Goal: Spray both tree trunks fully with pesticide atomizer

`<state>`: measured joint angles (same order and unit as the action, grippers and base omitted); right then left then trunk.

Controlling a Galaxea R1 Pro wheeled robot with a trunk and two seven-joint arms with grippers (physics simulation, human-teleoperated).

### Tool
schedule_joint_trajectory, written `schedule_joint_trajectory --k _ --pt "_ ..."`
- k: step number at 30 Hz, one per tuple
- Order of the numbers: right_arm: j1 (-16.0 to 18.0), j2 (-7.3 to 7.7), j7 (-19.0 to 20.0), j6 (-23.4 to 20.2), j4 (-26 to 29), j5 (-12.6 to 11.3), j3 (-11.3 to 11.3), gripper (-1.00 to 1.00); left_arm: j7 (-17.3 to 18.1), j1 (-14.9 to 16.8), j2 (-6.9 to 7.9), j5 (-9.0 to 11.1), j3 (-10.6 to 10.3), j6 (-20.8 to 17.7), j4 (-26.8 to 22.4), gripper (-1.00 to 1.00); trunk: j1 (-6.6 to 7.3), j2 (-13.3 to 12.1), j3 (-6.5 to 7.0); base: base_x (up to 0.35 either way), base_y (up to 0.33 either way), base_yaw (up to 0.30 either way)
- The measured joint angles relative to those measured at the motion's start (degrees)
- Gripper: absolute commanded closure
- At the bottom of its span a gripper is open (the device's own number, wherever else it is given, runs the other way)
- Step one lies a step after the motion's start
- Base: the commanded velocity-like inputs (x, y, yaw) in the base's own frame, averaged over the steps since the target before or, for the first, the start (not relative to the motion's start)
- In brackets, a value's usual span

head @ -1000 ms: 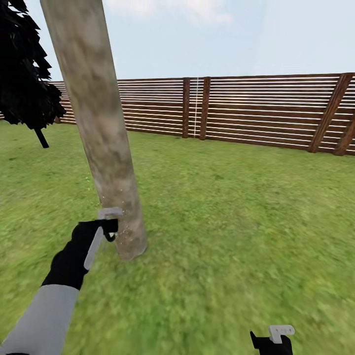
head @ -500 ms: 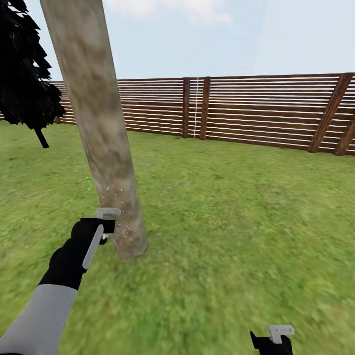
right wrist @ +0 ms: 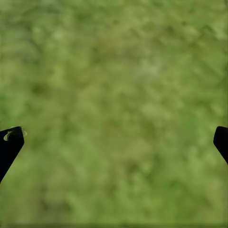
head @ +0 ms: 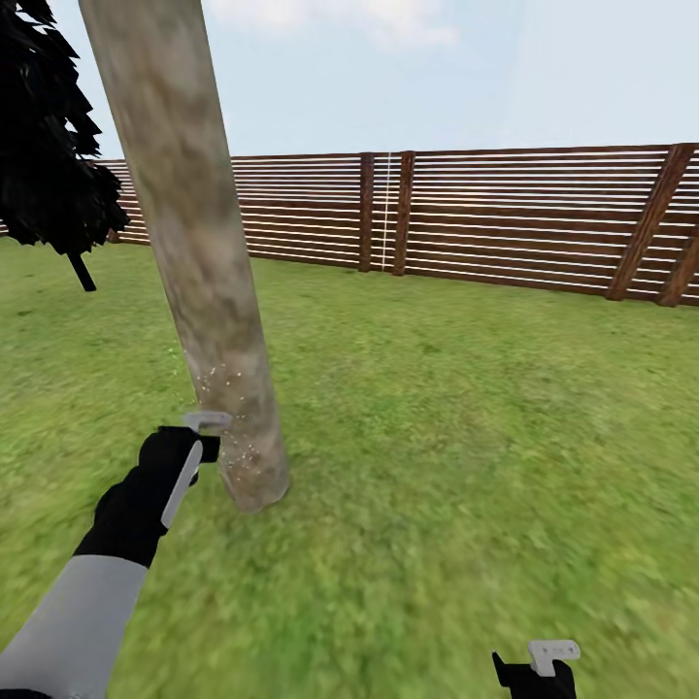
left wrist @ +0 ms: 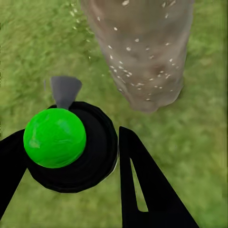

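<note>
- White specks (left wrist: 137,85) dot only the lower tree trunk (head: 199,262); higher bark risks staying bare if the aim stays low
- Left gripper (left wrist: 71,156) is clamped on the atomizer (left wrist: 66,142); a slack grip could drop it
- Right gripper (right wrist: 114,137) hangs spread apart over grass (head: 485,417)

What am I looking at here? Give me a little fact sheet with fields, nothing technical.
Place: grass lawn ringed by a brown slatted fence
Left gripper: shut on the atomizer, a black body with a green ball on top
Atomizer aim: nozzle toward the low part of the tree trunk
Pesticide: white specks scattered on the trunk's lower bark
Upper trunk: no specks visible
Right gripper: open, empty, over grass
Background: an all-black tree near the fence
</note>
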<state>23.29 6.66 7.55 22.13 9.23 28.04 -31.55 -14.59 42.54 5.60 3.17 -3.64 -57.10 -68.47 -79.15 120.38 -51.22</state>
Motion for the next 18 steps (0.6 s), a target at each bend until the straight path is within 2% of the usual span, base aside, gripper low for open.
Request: schedule_joint_trajectory --k 2,3,5,9,10,13,14,15,16,17,18 --pt "0.0 -0.05 0.0 0.0 0.0 0.0 0.0 -1.00 0.0 -0.4 1.06 -0.5 2.0 -0.1 1.8 1.00 0.00 0.0 -0.01 0.000 0.000 0.000" --pt "0.0 -0.06 0.0 0.0 0.0 0.0 0.0 -1.00 0.1 -0.5 1.10 0.0 2.4 0.2 3.1 1.00 0.00 0.0 0.00 0.000 0.000 0.000" --pt "0.0 -0.07 0.0 0.0 0.0 0.0 0.0 -1.00 0.0 -0.7 0.70 0.4 2.4 1.6 9.1 1.00 -0.01 0.0 -0.01 0.000 0.000 0.000" --pt "0.0 -0.07 0.0 0.0 0.0 0.0 0.0 -1.00 0.5 -0.8 0.02 0.7 2.5 11.6 21.8 1.00 -0.01 0.0 -0.01 0.000 0.000 0.000" --pt "0.0 -0.07 0.0 0.0 0.0 0.0 0.0 -1.00 0.7 -0.8 -0.47 0.9 2.5 12.4 23.4 1.00 0.00 0.0 -0.01 0.000 0.000 0.000" --pt "0.0 -0.07 0.0 0.0 0.0 0.0 0.0 -1.00 0.7 -1.7 -0.78 0.7 2.5 12.7 24.1 1.00 0.00 0.0 -0.01 0.000 0.000 0.000" --pt "0.0 -0.07 0.0 0.0 0.0 0.0 0.0 -1.00 0.7 -2.9 -0.83 0.8 2.5 15.1 24.2 1.00 0.00 0.0 -0.01 0.000 0.000 0.000" --pt "0.0 -0.11 0.0 0.0 0.0 0.0 0.0 -1.00 0.7 -4.3 -0.81 0.7 2.5 19.8 24.2 1.00 0.00 0.0 -0.01 0.000 0.000 0.000" --pt "0.0 -0.13 0.0 0.0 0.0 0.0 0.0 -1.00 0.7 -5.6 -0.78 0.7 2.5 22.6 24.3 1.00 0.00 0.0 -0.01 0.000 0.000 0.000" --pt "0.0 -0.15 0.0 0.0 0.0 0.0 0.0 -1.00 0.7 -7.0 -0.77 0.8 2.5 24.7 25.5 1.00 0.00 0.0 -0.01 0.045 -0.064 0.000" --pt "0.0 -0.16 0.1 0.0 0.0 0.0 0.0 -1.00 0.7 -8.0 -0.82 1.1 2.7 25.9 28.7 1.00 -0.01 0.0 -0.01 0.148 -0.141 0.000"
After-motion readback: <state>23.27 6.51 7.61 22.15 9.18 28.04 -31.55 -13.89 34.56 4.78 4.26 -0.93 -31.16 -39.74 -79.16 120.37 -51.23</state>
